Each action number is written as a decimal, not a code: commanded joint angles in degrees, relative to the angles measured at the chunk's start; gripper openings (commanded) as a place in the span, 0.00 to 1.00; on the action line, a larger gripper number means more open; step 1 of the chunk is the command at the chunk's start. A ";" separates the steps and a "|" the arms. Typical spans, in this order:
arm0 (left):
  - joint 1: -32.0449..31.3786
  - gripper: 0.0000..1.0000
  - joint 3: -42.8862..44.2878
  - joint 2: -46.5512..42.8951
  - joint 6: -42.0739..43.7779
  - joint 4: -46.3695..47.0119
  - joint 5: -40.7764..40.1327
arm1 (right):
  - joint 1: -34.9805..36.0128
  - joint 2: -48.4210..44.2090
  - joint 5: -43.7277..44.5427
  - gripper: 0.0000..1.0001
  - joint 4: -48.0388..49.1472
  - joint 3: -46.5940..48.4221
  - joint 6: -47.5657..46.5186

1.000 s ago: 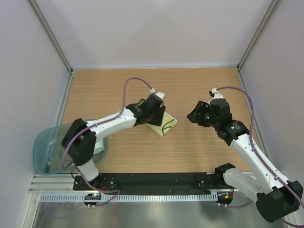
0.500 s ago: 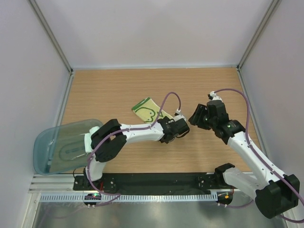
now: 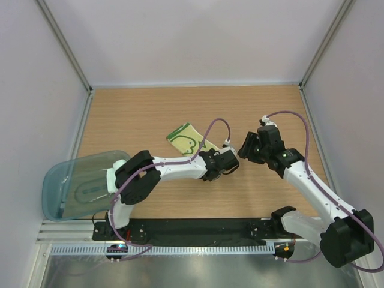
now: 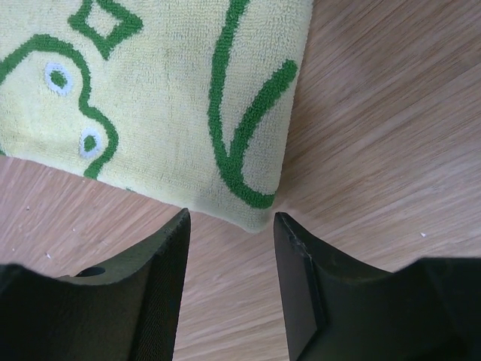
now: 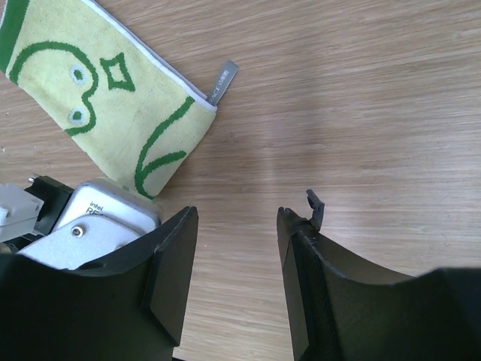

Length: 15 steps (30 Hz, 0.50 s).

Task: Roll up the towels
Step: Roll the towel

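Note:
The green-and-cream doodle towel (image 3: 186, 138) lies folded flat as a long strip on the wooden table. It also shows in the left wrist view (image 4: 150, 105) and the right wrist view (image 5: 105, 98). My left gripper (image 3: 215, 153) is open and empty, low over the table. Its jaws stand either side of the towel's near corner (image 4: 231, 218) without touching it. My right gripper (image 3: 242, 150) is open and empty, hovering over bare wood just right of the towel's end (image 5: 237, 214). I cannot make out the pale mint-blue towel.
A translucent teal-grey bin (image 3: 66, 189) sits at the near left table edge. The left gripper's white camera housing (image 5: 90, 222) shows close to my right gripper. A grey label tab (image 5: 224, 81) sticks out from the towel. White walls enclose the table.
A second ago my left gripper was over the towel. It now sits lower, at the towel's near end, and the towel lies where it was. My right gripper edged lower.

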 commanded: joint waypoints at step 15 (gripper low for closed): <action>0.66 0.31 -1.07 3.28 2.81 6.59 2.95 | 0.07 1.23 -0.24 0.53 2.54 0.86 -0.17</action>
